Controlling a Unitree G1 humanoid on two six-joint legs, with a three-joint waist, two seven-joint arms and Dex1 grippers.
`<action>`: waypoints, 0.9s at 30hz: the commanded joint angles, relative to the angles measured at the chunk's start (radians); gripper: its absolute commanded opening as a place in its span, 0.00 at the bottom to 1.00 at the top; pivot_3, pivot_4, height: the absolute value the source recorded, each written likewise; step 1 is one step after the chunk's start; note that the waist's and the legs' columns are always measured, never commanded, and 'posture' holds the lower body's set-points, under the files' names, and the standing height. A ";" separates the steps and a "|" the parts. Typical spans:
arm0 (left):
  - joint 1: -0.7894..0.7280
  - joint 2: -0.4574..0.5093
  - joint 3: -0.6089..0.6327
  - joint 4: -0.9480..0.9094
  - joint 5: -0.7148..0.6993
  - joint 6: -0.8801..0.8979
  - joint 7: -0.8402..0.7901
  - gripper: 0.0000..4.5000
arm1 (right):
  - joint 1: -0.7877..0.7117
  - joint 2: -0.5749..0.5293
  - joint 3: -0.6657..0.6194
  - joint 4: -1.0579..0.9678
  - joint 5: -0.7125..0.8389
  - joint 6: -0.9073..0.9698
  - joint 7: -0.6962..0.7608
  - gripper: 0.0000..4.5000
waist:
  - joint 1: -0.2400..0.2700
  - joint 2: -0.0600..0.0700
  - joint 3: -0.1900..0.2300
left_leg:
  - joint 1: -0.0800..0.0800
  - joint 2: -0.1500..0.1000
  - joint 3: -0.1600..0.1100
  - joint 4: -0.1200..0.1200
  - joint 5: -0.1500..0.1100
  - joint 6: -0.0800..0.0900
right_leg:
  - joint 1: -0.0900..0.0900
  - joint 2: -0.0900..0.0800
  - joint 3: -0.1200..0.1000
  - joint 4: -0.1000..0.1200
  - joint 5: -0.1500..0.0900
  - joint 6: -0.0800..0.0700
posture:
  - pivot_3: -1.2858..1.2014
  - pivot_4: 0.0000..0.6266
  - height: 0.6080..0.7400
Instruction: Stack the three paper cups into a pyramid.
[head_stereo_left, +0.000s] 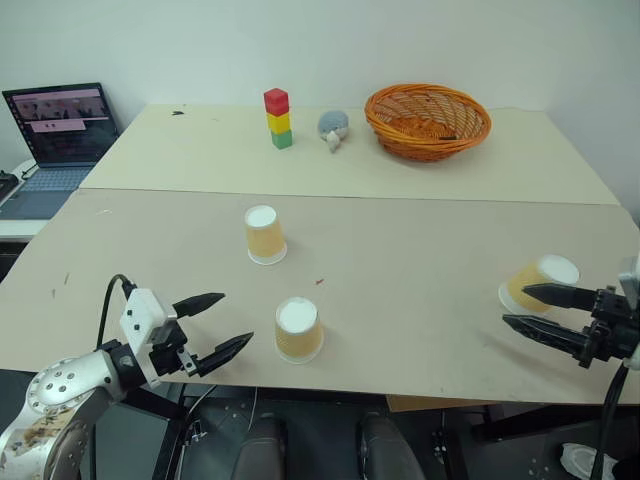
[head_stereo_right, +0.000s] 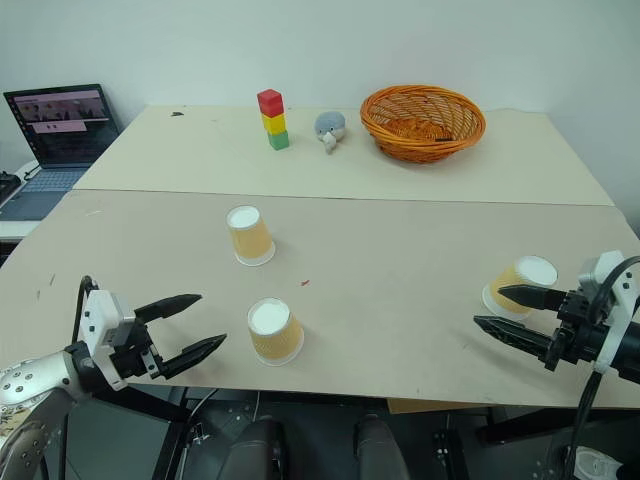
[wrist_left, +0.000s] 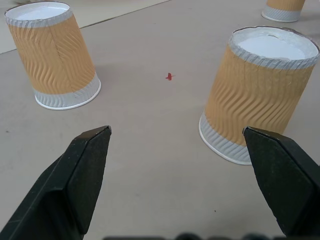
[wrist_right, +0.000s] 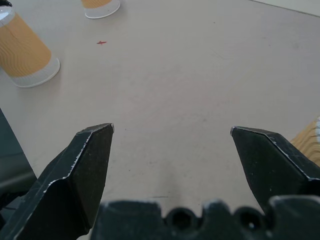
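Note:
Three paper cups stand apart on the front table, each upside down with its white base up. One cup (head_stereo_left: 265, 235) stands left of the middle, a second cup (head_stereo_left: 299, 329) near the front edge, and a third cup (head_stereo_left: 538, 284) at the far right. My left gripper (head_stereo_left: 236, 320) is open just left of the second cup (wrist_left: 260, 95), with nothing between its fingers. My right gripper (head_stereo_left: 515, 305) is open next to the third cup (wrist_right: 307, 142), which lies outside its fingers.
On the rear table are an orange wicker basket (head_stereo_left: 428, 121), a red-yellow-green block tower (head_stereo_left: 278, 118) and a small grey plush toy (head_stereo_left: 333, 127). A laptop (head_stereo_left: 58, 135) sits on a side surface at the far left. A seam (head_stereo_left: 350, 195) divides the two tabletops.

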 joint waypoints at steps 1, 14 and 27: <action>-0.025 0.024 0.001 -0.046 -0.059 0.060 0.006 1.00 | -0.017 -0.024 -0.016 -0.009 0.005 -0.015 0.005 0.99 | 0.000 0.000 0.000 | 0.000 0.000 0.000 0.000 0.000 0.000 | 0.000 0.000 0.000 0.000 0.000 0.000 | 0.52 0.24 0.25; -0.224 0.294 0.038 -0.009 -0.469 0.461 -0.111 1.00 | -0.082 -0.004 0.073 -0.206 0.147 0.077 -0.068 0.99 | 0.000 0.000 0.000 | 0.001 0.000 -0.001 0.000 0.000 0.000 | 0.000 0.001 -0.002 0.001 0.000 0.000 | 0.52 0.24 0.25; -0.289 0.271 -0.104 -0.074 -0.280 0.308 -0.159 1.00 | -0.109 -0.012 0.076 -0.193 0.166 0.069 -0.082 0.99 | -0.001 0.000 0.000 | 0.000 0.000 -0.001 0.000 0.000 0.000 | 0.000 0.000 -0.001 0.000 0.000 -0.001 | 0.52 0.24 0.25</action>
